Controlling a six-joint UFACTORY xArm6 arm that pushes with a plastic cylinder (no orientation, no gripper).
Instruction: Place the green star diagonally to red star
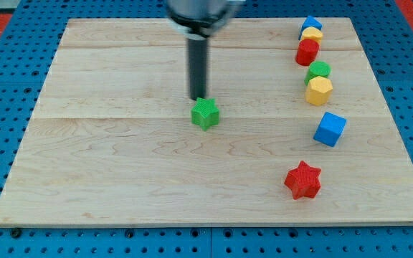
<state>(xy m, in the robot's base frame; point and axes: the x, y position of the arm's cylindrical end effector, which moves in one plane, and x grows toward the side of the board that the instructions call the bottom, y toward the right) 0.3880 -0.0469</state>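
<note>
Green star (205,113) seemingly against my tip (197,98)

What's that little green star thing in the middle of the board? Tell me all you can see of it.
The green star is a small, chunky block with a star-shaped top and short straight sides, bright green and matte, like plastic or painted wood. It lies flat on the pale wooden board, near the middle. My tip stands just at its upper-left edge, seemingly touching it. No other block touches it; the red star lies well off toward the view's lower right.

two stars (205,113), six other blocks (329,129)
</note>
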